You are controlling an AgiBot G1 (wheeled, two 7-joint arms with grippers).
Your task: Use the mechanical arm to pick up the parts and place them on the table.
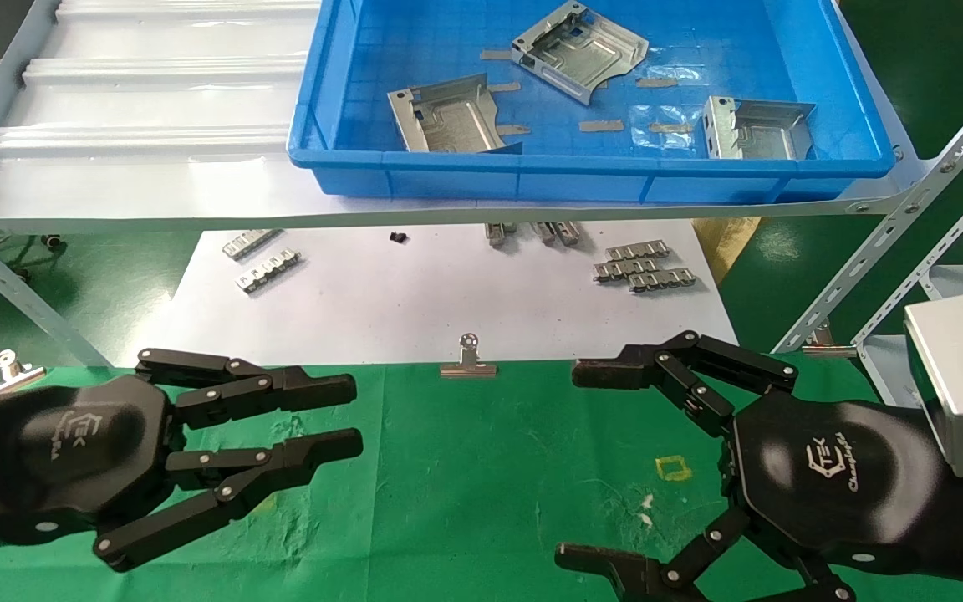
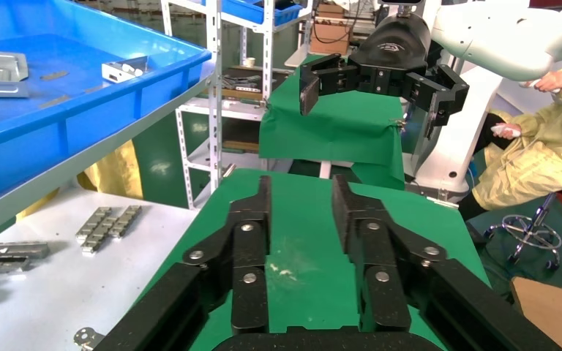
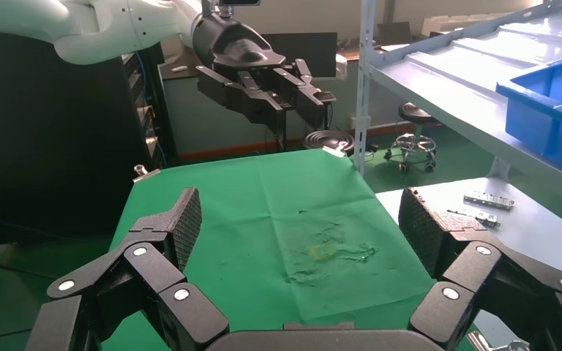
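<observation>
Left gripper (image 1: 323, 426): lower left of head view, above green table (image 1: 465, 485), fingers partly closed, nothing held. Right gripper (image 1: 582, 468): lower right, fingers splayed wide — likewise empty.

Parts: three brackets in blue tray (image 1: 415, 180), upper centre — one at left (image 1: 448, 117), one at top (image 1: 578, 50), one at right (image 1: 757, 130). Tray seated on pale grey ribbed shelf (image 1: 139, 109), front wall and shelf edge standing between grippers and parts.

Below shelf: white sheet (image 1: 415, 301) with toothed metal strips (image 1: 644, 267) at right, more strips (image 1: 264, 263) at left; silver binder clip (image 1: 469, 359) on sheet's near edge — centre frame, between both grippers. Yellow square outline (image 1: 672, 468) on table just beside right gripper.
</observation>
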